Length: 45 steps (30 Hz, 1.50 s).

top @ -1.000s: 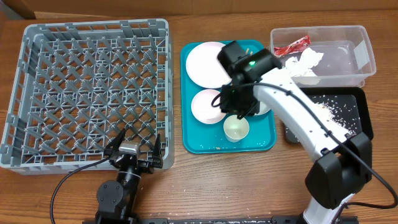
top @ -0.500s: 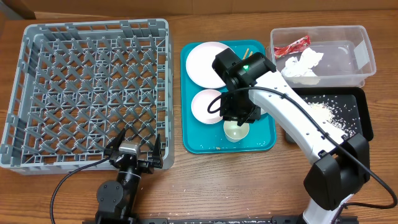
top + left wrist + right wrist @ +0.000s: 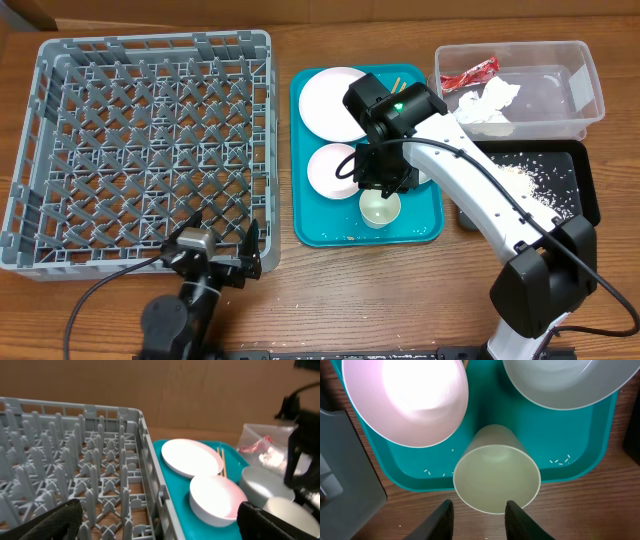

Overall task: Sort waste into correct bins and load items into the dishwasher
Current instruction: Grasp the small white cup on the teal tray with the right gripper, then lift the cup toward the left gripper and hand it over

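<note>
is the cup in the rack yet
No, the cup sits on the teal tray, to the right of the rack.

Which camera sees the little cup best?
The right wrist view: the cup fills the middle, with its rim and inside clear. Overhead, the cup is small on the tray. Left wrist catches only part of it, low right.

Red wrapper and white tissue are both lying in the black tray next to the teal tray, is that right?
Not quite. The red wrapper and the white tissue both lie in the clear tub, not the black tray, which holds only scattered rice. The overhead view shows it.
</note>
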{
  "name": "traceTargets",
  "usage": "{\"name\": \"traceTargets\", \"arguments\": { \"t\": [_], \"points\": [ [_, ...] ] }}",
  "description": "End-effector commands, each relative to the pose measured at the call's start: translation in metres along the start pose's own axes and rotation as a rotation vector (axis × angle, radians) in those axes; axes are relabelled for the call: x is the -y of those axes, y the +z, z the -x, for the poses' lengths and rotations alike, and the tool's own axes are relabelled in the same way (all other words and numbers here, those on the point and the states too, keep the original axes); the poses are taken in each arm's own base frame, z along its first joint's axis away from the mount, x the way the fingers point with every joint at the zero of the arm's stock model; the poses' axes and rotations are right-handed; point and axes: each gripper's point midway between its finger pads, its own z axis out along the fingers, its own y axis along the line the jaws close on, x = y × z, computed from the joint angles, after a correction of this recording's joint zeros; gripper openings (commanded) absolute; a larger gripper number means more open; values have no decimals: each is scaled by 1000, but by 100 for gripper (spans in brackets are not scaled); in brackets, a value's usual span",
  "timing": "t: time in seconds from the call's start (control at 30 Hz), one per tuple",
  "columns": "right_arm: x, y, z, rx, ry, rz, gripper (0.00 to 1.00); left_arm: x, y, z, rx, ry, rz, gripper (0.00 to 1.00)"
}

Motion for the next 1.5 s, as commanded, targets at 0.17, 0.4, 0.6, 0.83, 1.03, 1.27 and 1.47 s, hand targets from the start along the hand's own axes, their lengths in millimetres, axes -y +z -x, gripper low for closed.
{"name": "traceTargets", "arguments": {
  "t": [0.17, 0.4, 0.6, 0.83, 1.03, 1.27, 1.47],
  "points": [
    [25, -18, 1, 7, 46, -8, 32, 10, -23, 71, -6, -86, 33, 100],
    [45, -6, -2, -35, 36, -48, 37, 22, 6, 86, -331, -123, 38, 100],
    [52, 36, -13, -79, 35, -62, 38, 32, 46, 75, -542, -171, -6, 100],
    [54, 68, -19, -91, 37, -43, 33, 19, 79, 18, -764, -209, 42, 100],
    [50, 69, -18, -89, 44, -24, 4, 35, 90, -14, -902, -283, -59, 100],
    [23, 31, -12, -33, -12, 207, 4, 66, 101, 7, -840, -363, -281, 100],
    [11, -63, -1, 108, -142, 676, 4, 82, 81, 56, -742, -568, -650, 100]
  ]
}}
